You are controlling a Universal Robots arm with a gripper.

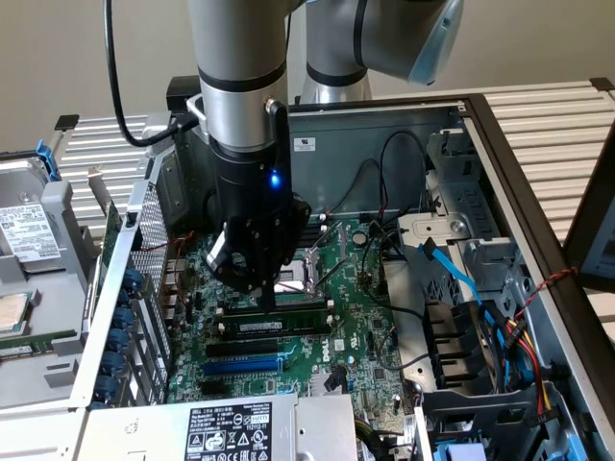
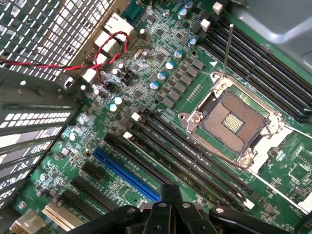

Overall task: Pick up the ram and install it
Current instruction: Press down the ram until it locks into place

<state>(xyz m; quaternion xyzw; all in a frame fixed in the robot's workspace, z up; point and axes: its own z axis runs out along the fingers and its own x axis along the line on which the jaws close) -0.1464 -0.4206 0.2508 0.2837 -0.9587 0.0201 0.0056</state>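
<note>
While the gripper (image 1: pixel 266 288) hovers above the motherboard (image 1: pixel 360 317), its fingers' state cannot be told. A ram (image 1: pixel 274 325) lies seated just below, long axis parallel to the slots (image 2: pixel 195 161).

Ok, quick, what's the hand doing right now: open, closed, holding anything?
Hand: cannot be told. It hangs low over the black memory slots, close to the ram standing in one slot.

The ram (image 1: pixel 272 325) is standing on edge in a black memory slot (white label facing sideways), a narrow green stick.
</note>
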